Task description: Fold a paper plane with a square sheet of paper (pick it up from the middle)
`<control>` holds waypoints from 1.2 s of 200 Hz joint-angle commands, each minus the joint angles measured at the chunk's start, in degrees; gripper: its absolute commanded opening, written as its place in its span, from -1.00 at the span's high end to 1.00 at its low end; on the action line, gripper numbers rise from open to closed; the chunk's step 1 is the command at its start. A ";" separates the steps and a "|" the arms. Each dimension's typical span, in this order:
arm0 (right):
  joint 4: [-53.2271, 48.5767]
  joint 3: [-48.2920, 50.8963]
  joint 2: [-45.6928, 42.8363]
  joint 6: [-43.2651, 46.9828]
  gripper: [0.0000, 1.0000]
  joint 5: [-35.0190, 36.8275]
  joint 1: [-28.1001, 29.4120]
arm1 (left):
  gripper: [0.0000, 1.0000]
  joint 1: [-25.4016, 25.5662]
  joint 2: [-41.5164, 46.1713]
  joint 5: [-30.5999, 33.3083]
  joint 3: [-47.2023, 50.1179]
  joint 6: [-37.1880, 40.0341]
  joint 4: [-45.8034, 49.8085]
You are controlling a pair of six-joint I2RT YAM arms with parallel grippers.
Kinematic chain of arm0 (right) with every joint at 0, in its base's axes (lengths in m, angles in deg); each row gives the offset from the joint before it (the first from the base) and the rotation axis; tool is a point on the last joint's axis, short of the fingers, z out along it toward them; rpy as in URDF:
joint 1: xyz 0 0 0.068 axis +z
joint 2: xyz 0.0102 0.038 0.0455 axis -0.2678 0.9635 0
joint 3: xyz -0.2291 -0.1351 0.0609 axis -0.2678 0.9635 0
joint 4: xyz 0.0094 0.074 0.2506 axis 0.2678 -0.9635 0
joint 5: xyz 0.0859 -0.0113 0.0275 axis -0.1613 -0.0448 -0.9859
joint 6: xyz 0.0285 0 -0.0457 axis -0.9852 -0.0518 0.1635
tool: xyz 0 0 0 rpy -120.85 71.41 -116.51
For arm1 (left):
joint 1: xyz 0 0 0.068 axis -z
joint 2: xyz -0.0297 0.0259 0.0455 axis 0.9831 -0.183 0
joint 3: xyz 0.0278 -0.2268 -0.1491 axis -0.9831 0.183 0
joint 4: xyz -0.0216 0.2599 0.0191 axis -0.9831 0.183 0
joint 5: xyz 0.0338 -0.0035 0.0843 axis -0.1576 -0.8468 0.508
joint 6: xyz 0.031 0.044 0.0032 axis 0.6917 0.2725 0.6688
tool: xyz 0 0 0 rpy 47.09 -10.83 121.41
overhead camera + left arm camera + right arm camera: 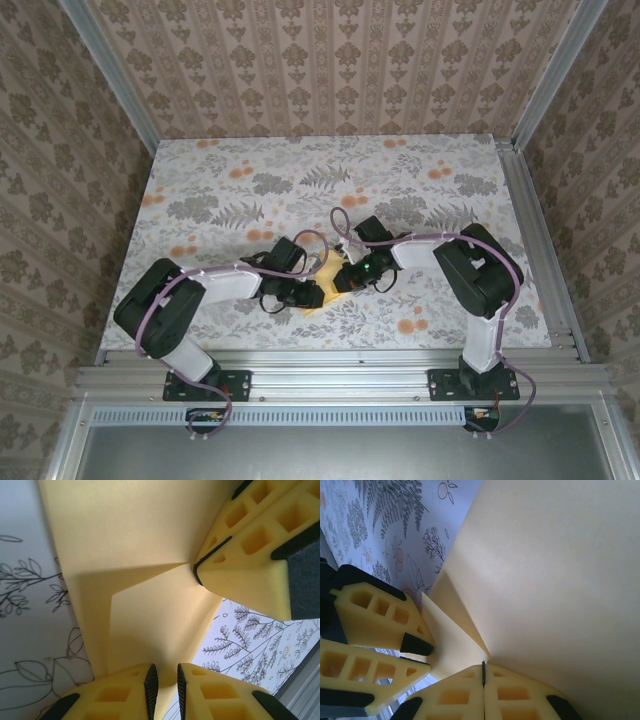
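Patterned walls (320, 60) stand around a table covered by a cloth (250, 180) with gray leaves and orange flowers. Two arms are fixed at the near edge of the table. The left arm (200, 290) and the right arm (470, 270) both bend in toward the middle, and their ends nearly meet there.

Between them is the sheet of paper (140, 530). It is pale yellow and plain. It sits near the front middle of the table, just over the cloth, between the two grippers. From above only a small yellow patch of it peeks out between the dark grippers. I cannot tell if its low edge touches the cloth.

The paper is not flat. One part is bent over another, and a sharp fold line runs across it.

The right gripper (483, 672) has its yellow fingers pressed tight together, pinching the paper right where the fold line ends.

The left gripper (165, 682) is at the other edge of the paper. Its two fingers stand a tiny bit apart, with the paper lying beneath the open gap between the black pads (151, 685).
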 commanded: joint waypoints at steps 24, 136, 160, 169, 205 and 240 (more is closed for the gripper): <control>-4.03 0.74 -6.27 -2.42 0.73 7.26 -0.37 | 0.53 0.80 -3.22 3.75 3.10 1.94 4.15; 33.63 22.37 -16.35 -40.99 0.94 19.99 10.87 | 0.56 3.10 -4.38 8.60 3.90 1.37 4.60; 35.52 21.71 -13.15 -41.32 0.95 20.28 11.78 | 0.56 4.03 -4.62 9.64 4.00 1.32 4.83; 35.26 21.37 -12.31 -41.16 0.95 20.32 11.81 | 0.56 4.29 -4.79 10.01 3.99 1.36 4.82; 32.13 22.21 -10.45 -41.00 0.96 22.56 11.85 | 0.56 4.69 -5.31 11.13 4.13 1.37 4.98; 20.77 21.67 -12.09 -35.81 0.97 30.15 11.69 | 0.56 5.13 -5.38 13.29 4.43 2.32 6.81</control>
